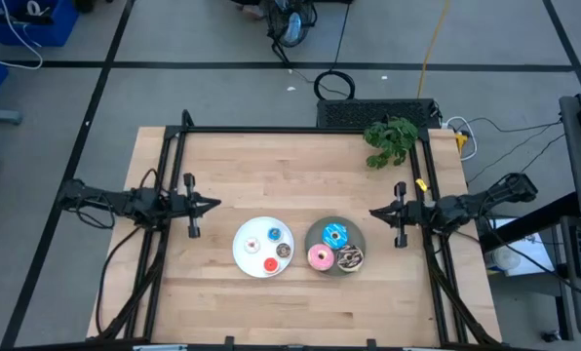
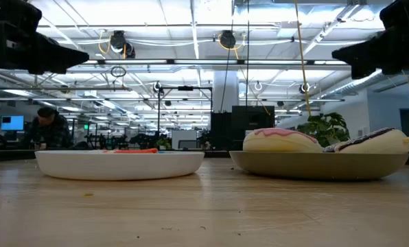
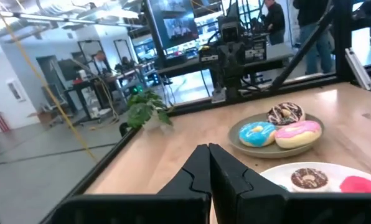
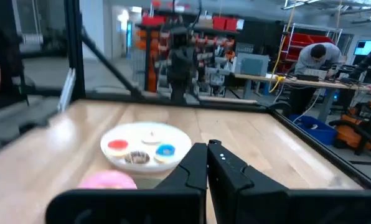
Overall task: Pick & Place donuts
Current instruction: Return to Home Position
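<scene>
Left pincer point(image 1: 213, 205) clenched, empty, at the left of the bench point(image 1: 271, 166); right pincer point(image 1: 373, 212) clenched opposite. Between them, three larger donuts point(image 1: 320, 257) sit on the grey plate point(image 1: 310, 232), four tiny donuts point(image 1: 270, 264) on the white plate point(image 1: 246, 253). Probably light, firm toys: pinch across one ring wall.

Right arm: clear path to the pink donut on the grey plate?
Probably yes. The right gripper, shut, hangs just beside the grey plate; the pink donut lies uncovered, open from above, though the blue-iced donut and chocolate donut crowd it. Left gripper waits at the left.
</scene>
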Controlling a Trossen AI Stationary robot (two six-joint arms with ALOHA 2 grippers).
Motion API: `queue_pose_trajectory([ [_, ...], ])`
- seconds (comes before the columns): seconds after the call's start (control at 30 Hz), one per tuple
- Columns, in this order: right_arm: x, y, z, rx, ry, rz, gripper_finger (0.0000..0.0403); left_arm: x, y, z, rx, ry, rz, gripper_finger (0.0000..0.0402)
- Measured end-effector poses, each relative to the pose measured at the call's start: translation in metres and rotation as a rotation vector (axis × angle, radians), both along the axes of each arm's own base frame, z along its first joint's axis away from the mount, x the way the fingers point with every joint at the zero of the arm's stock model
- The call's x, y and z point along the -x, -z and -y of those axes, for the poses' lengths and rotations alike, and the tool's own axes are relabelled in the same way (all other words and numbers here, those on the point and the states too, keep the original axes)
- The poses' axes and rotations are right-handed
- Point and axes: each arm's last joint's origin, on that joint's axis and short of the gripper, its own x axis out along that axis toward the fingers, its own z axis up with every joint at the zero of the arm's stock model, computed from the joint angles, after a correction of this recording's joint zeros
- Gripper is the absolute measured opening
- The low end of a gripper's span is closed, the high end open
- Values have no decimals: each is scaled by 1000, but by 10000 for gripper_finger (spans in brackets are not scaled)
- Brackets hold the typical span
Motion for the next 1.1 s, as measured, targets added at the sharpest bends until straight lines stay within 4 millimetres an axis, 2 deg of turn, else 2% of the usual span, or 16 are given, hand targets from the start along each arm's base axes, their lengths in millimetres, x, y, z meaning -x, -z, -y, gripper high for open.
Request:
queue_pose_trajectory([
  [0.3,1,-1,1,-2,3,23,0,0,0,-3,13,-31,1,2],
  [0.47,-1,3,7,-14,64,-15,0,0,0,-5,37,-50,4,1],
  [0.83,-3,5,14,-59,-6,-29,0,-1,0,-6,142,-60,21,4],
  [1.1,-3,5,14,-70,2,-25,0,-1,0,-6,134,-61,19,5],
])
